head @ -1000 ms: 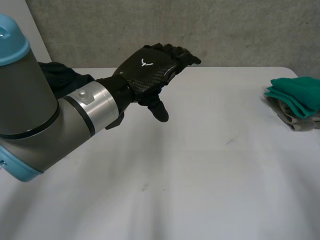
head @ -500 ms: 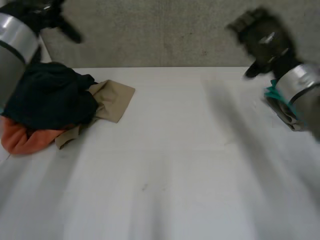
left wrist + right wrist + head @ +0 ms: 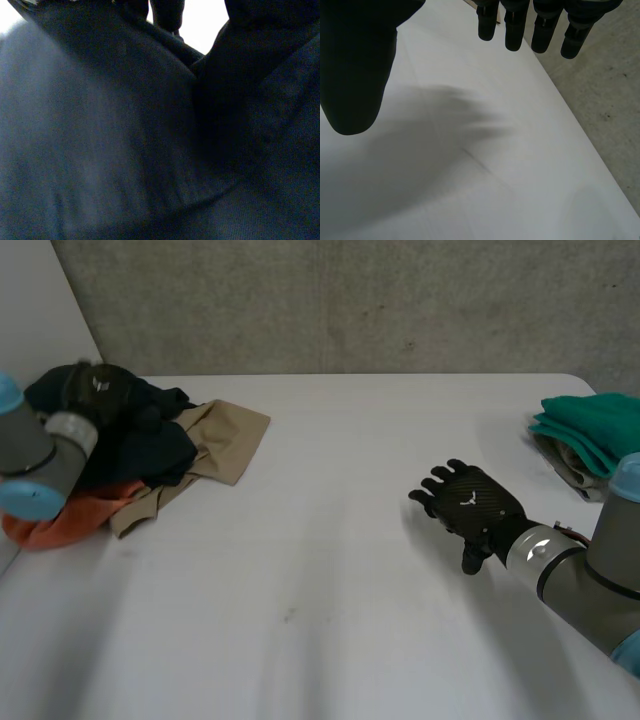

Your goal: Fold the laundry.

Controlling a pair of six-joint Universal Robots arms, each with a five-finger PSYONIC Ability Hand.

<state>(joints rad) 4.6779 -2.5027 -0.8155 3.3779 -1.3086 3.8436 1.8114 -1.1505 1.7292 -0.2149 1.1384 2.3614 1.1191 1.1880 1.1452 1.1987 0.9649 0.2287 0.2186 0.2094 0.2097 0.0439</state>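
white counter [image 3: 330, 580] under a grey concrete wall [image 3: 350, 300], bare through the middle. start at your right hand [image 3: 468, 505]: its fingers [image 3: 514, 27] hang straight and relaxed over bare counter, thumb apart, holding nothing. your left hand [image 3: 100, 390] is down on the dark navy garment [image 3: 150, 445] that tops the unfolded pile at the counter's far left; its wrist camera looks straight into dark folds, and i cannot tell whether it has any hold. a tan cloth [image 3: 225, 440] and an orange cloth [image 3: 55, 520] lie under and beside the navy piece. a green folded stack [image 3: 595, 425] sits at the right edge, apart from your right hand. my worry: because the pieces overlap, lifting the navy one could drag the tan or orange one along, and a bunched hold would leave you no clean edge to spread. the bare middle looks like the place to lay it flat
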